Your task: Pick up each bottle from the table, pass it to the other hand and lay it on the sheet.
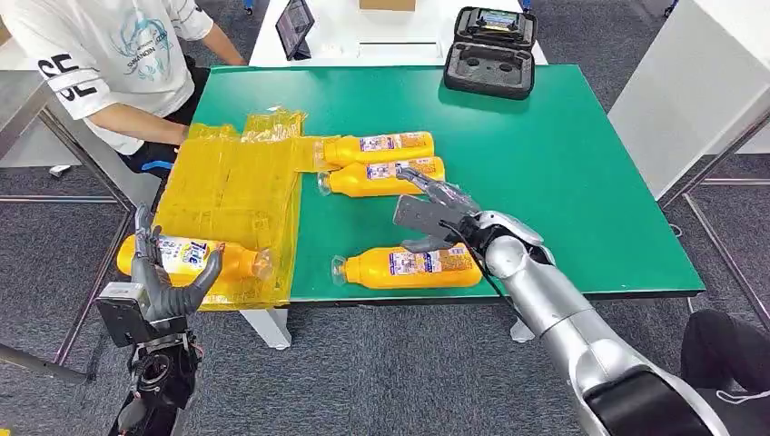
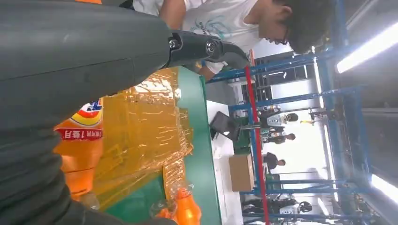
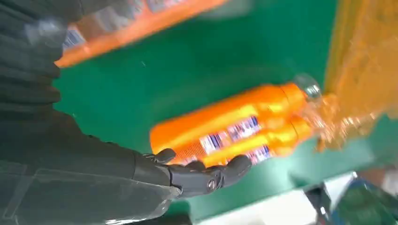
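A green worktop (image 1: pixel 563 154) is shown on a grey carpeted floor (image 1: pixel 381 381), with white tables beside and behind it. A crinkled yellow sheet (image 1: pixel 231 195) is spread over the worktop's left edge and hangs past the near left corner. At the far edge an open black case (image 1: pixel 491 53) is seen, its foam recesses unfilled. A person in a white shirt (image 1: pixel 109 50) is seated at the far left corner.

Four orange bottles are visible. Two lie side by side near the centre, caps toward the sheet: the farther bottle (image 1: pixel 380 145) and the nearer of the pair (image 1: pixel 381 176). A third bottle (image 1: pixel 413 267) lies along the near edge. A fourth bottle (image 1: pixel 186 259) rests on the overhanging sheet at the near left corner and is not gripped by the left hand (image 1: pixel 163 286), whose fingers are spread.

The right hand (image 1: pixel 431 213) is held above the paired bottles, fingers spread, nothing grasped.
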Robot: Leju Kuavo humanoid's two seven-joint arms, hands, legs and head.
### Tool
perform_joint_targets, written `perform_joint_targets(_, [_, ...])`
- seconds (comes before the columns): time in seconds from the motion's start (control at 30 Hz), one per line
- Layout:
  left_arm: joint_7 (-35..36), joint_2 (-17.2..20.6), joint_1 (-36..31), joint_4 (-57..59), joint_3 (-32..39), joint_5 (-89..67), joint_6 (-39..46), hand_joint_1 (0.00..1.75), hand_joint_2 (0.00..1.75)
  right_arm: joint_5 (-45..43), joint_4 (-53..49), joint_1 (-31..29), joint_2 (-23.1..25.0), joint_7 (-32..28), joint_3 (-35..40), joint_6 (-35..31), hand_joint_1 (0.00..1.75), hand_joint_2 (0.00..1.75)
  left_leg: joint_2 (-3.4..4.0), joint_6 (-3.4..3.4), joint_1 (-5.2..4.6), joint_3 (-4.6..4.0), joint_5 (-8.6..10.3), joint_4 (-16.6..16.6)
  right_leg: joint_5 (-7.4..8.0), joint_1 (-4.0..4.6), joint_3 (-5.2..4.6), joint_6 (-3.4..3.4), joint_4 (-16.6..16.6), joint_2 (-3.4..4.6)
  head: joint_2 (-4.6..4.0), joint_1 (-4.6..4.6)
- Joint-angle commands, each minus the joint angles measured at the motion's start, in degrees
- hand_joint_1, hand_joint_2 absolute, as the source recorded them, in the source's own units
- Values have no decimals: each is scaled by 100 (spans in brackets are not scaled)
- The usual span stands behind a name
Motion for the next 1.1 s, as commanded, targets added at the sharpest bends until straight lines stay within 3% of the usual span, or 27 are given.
perform_joint_targets(0.03, [3,1,-335,596,10,86,39,0,175,-156,895,-368,-261,-116,633,261,0,175,-4,-9,4,16,-1,-5,-3,4,17,-9,-5,-5,0,0])
perform_joint_targets(0.23, [2,7,-331,595,9,87,40,0,175,-154,891,-355,-256,-116,640,249,0,175,-1,-11,8,20,-6,-2,-6,10,21,-10,-5,-4,0,0])
perform_joint_targets(0.47, [24,32,-409,743,-71,114,21,0,175,-550,987,-366,-388,-256,767,864,0,175,1,-11,7,16,-5,1,-4,9,16,-10,-2,-2,0,0])
perform_joint_targets(0.7, [22,38,-347,701,-63,200,3,0,175,-206,540,-423,-402,-251,1339,676,0,175,11,-16,10,24,-10,0,-6,11,22,-14,-4,8,0,0])
perform_joint_targets(1.1, [4,9,-396,809,-143,255,-13,0,175,-44,767,-354,-428,-94,1453,338,0,175,3,-8,6,15,-3,-3,-2,8,15,-7,-5,0,0,0])
